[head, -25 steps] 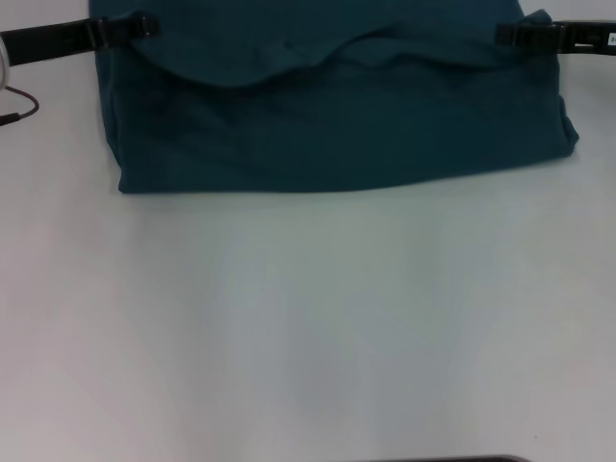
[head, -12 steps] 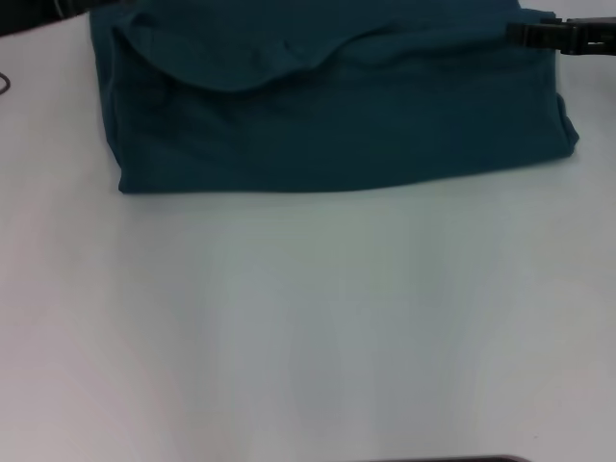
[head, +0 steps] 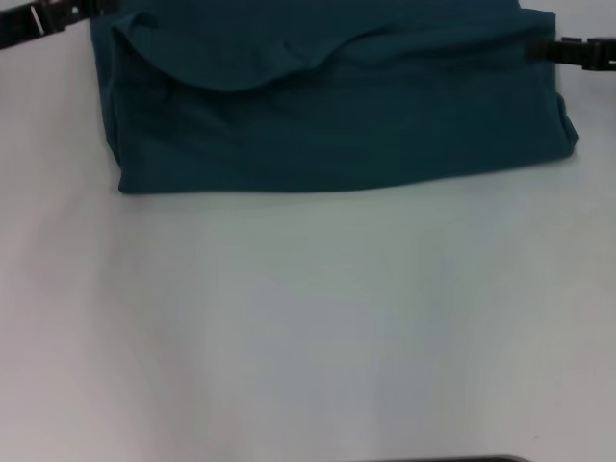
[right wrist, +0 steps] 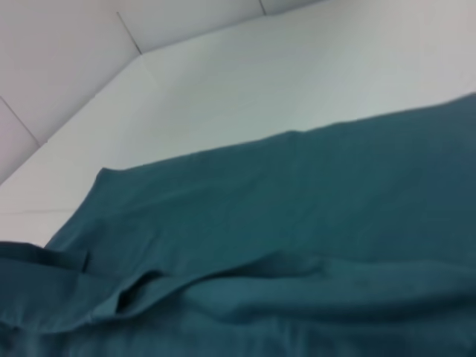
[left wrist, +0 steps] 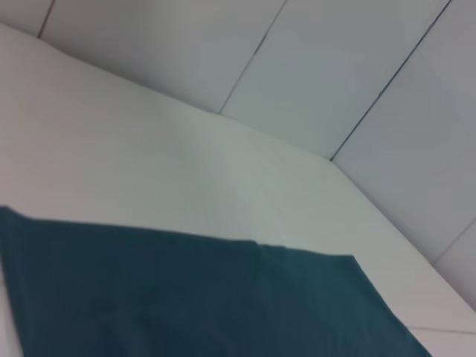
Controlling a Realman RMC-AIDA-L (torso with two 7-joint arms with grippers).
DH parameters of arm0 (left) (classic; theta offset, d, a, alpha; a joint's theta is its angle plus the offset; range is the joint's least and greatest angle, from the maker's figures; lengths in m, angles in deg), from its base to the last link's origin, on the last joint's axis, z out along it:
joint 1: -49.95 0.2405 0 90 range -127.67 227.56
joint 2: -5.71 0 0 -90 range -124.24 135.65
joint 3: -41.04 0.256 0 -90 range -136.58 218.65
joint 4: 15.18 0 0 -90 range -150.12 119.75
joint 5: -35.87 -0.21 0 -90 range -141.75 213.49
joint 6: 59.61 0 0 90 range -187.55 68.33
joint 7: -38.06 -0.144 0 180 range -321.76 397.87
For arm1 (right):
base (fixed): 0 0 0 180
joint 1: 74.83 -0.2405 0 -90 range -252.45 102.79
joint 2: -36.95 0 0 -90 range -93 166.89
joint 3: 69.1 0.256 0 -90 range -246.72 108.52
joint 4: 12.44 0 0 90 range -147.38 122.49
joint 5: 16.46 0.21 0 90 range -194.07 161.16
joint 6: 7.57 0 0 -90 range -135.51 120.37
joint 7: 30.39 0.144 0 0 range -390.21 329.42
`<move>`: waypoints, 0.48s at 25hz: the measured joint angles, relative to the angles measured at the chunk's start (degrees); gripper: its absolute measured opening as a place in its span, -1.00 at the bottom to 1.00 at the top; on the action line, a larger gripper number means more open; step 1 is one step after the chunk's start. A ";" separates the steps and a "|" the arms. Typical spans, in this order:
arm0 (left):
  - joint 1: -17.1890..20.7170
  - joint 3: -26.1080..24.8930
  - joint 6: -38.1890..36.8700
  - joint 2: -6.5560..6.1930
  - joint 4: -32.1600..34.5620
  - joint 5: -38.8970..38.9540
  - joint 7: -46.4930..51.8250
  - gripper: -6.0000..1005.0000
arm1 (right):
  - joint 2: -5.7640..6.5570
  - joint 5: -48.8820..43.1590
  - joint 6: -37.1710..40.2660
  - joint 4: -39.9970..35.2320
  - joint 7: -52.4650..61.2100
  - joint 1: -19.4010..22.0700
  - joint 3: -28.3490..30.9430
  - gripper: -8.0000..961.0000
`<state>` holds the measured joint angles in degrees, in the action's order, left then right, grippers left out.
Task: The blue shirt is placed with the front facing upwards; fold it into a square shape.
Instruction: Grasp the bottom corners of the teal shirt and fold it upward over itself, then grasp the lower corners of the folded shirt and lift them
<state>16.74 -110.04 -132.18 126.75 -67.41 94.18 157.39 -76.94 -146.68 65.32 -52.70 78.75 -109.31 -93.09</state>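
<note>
Toward twelve o'clock on the white table (head: 308, 327), the blue shirt (head: 337, 115) lies folded into a wide rectangular bundle with plain fabric facing up. Its near folded edge runs straight from about ten o'clock to two o'clock in the head view, its far part passes out of that view at the top, and a rounded flap of cloth droops across the upper layer on the eleven o'clock side. The corner at two o'clock bulges a little, with stacked layers showing at the edge.

The left gripper (head: 82, 8) sits at roughly eleven o'clock, at the far left corner of the bundle; whether it touches the cloth, and how far its fingers are parted, I cannot tell. The right gripper (head: 549, 48) is at about one o'clock, its dark tip at the shirt's right edge; it has no hold on the fabric, but its opening I cannot tell either.

The right wrist view shows rumpled folds of the shirt close up, with bare table beyond. The left wrist view shows a flat teal panel lying on the table, with a pale panelled wall (left wrist: 335, 67) behind it.
</note>
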 joint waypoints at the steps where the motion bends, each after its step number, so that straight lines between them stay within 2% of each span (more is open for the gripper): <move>1: 0.44 0.00 -0.81 0.00 -0.32 0.00 -0.12 0.70 | 0.30 -0.01 0.69 0.00 0.34 0.38 -0.05 0.52; 7: 4.85 0.01 -7.24 0.87 -4.05 0.41 -2.10 0.69 | 2.33 -0.14 5.26 0.00 2.95 2.98 -0.53 0.52; 12: 7.85 0.08 -10.40 1.22 -4.09 0.59 -5.94 0.69 | 3.67 -2.58 7.92 0.00 5.28 3.91 -0.62 0.51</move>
<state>24.59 -109.96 -142.59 127.97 -71.50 94.77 151.45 -73.27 -149.26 73.24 -52.70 84.04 -105.41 -93.71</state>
